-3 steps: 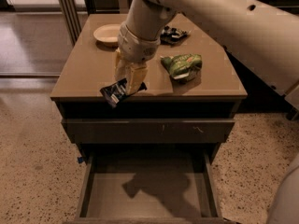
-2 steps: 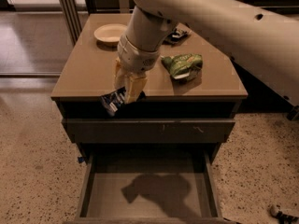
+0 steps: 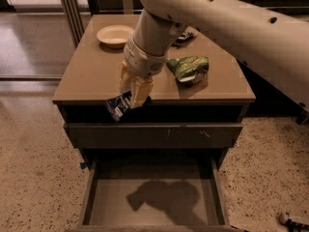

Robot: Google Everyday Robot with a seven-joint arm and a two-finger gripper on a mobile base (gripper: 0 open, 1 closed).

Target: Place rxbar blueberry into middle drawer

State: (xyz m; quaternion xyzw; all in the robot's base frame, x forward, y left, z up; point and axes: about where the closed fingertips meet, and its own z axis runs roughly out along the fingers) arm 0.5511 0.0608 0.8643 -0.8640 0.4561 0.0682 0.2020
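The big pale arm (image 3: pixel 227 18) reaches in from the far right and bends down over the cabinet top (image 3: pixel 91 76). Its gripper (image 3: pixel 132 99) hangs right at the near edge of that top, a little left of the middle. The yellowish fingers (image 3: pixel 140 92) point downward and are clamped on the rxbar blueberry (image 3: pixel 117 107). The dark wrapper sticks out to the lower left of the fingers, tilted, with its pale end lowest. It hangs in the air just past the cabinet's front edge, in front of the dark gap under the top, and is not resting on anything.

Below it is a closed grey drawer front (image 3: pixel 154 134) with a few small scratches. Lower still, the middle drawer (image 3: pixel 90 193) is pulled out toward me. It is wide and shallow with a plain floor, and the arm's shadow (image 3: pixel 161 199) lies across it. The bar is well above this drawer — over its far left part, not in it.

On the cabinet top, a green snack bag (image 3: pixel 189 67) lies just right of the wrist. A shallow pale bowl (image 3: pixel 115 35) sits toward the far left corner. Something small and dark (image 3: pixel 184 37) shows behind the arm at the far side — I cannot tell what it is. The cabinet stands on speckled stone flooring (image 3: pixel 34 168).
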